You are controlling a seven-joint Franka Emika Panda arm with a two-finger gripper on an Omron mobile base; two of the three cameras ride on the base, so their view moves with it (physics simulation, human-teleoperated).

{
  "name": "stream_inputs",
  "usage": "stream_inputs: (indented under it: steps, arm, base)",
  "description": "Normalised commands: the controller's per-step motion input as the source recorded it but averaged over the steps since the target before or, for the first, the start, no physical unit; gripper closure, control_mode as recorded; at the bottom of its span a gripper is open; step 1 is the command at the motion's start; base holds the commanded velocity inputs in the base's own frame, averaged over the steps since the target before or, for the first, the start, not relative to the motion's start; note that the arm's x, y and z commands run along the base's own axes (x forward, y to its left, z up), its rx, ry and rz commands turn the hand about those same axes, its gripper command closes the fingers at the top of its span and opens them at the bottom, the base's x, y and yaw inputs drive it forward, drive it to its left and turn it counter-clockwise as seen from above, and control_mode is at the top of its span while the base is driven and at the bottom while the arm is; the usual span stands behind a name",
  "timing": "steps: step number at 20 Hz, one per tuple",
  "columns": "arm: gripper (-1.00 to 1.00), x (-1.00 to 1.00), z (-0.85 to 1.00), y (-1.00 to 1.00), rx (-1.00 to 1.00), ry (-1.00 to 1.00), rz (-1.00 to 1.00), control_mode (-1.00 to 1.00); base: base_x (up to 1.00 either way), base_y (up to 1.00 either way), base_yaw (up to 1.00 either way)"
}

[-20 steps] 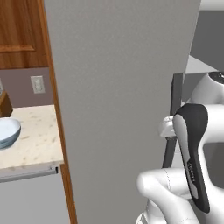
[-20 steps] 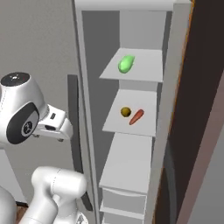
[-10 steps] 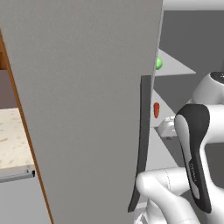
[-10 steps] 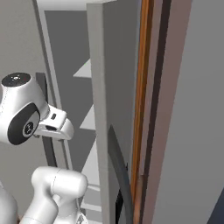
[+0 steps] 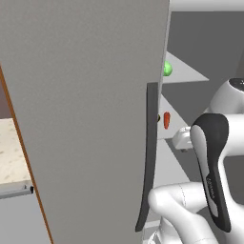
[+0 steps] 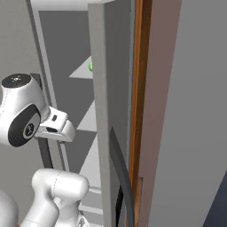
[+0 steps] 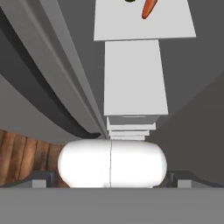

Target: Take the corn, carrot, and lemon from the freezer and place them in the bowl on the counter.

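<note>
Freezer [image 5: 86, 119] door stood open; my jaws were spread wide, empty. Carrot [image 5: 167, 120] lay on middle shelf [image 7: 144, 26] near its front edge, corn [image 5: 167, 68] above. Best approach: level, clearing door edge.

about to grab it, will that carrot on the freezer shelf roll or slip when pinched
The carrot looks tapered, so it may pivot or squirt from the fingers. It lies loose on a smooth white shelf, so a nudge could slide it.

A wooden cabinet side panel [image 6: 138, 88] runs vertically just right of the open grey door. A wood-plank floor [image 7: 22, 153] shows low down, under even, flat light.
</note>
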Motion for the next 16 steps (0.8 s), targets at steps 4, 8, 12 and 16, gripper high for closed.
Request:
stream_inputs:
  steps: [4,8,12,16]
  arm:
    - [-1.00,0.00,0.00,0.00,0.00,0.00,0.00,1.00]
    - [-1.00,0.00,0.00,0.00,0.00,0.00,0.00,1.00]
    - [-1.00,0.00,0.00,0.00,0.00,0.00,0.00,1.00]
    - [-1.00,0.00,0.00,0.00,0.00,0.00,0.00,1.00]
  base:
    - [0.42,-0.19,0.00]
    - [0.53,-0.19,0.00]
    - [0.54,-0.19,0.00]
    - [0.53,-0.20,0.00]
